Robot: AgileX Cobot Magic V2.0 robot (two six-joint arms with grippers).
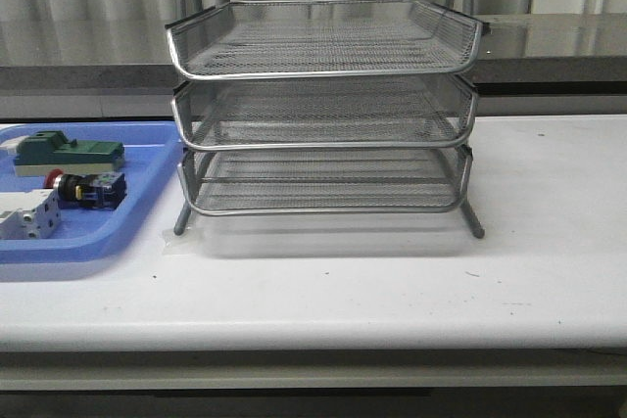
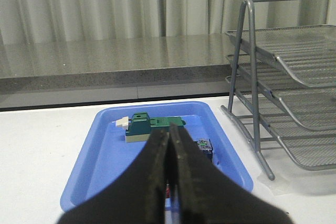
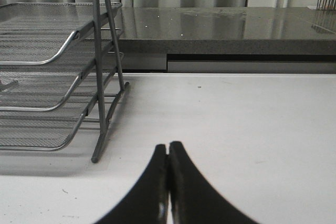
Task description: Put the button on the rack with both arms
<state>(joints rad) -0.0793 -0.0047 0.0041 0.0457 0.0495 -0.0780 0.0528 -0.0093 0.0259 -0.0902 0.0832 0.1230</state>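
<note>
Item: button (image 1: 86, 186), red cap, black body, blue-green block. It is found lying on its side in the blue tray (image 1: 88, 242) at the table's left, between the green block (image 1: 69, 152) and the white terminal block (image 1: 27, 214), close to both.

Item: rack (image 1: 323, 110), three mesh tiers, stood at the table's middle just beside the tray; nothing is seen in its tiers.

Item: left gripper (image 2: 170, 169). Fingers are pressed together, nothing held; it is aimed at the tray.

Item: right gripper (image 3: 168, 182). Fingers are likewise closed on nothing, over bare table (image 3: 236, 124) beside the rack's leg.

Risks, as judged: the button is crowded, so a neighbouring block could be nudged or pinched along with it by opened fingers. The round cap and body could roll or slip from a grasp. A transfer between arms could be fumbled if one lets go early. The rack's wire rims could be struck on approach.

Obscured: in the left wrist view the button is mostly covered by the fingers; only its block end (image 2: 203, 146) and a red sliver are made out. Neither arm is seen in the front view. The tray's left edge is cut off there.
</note>
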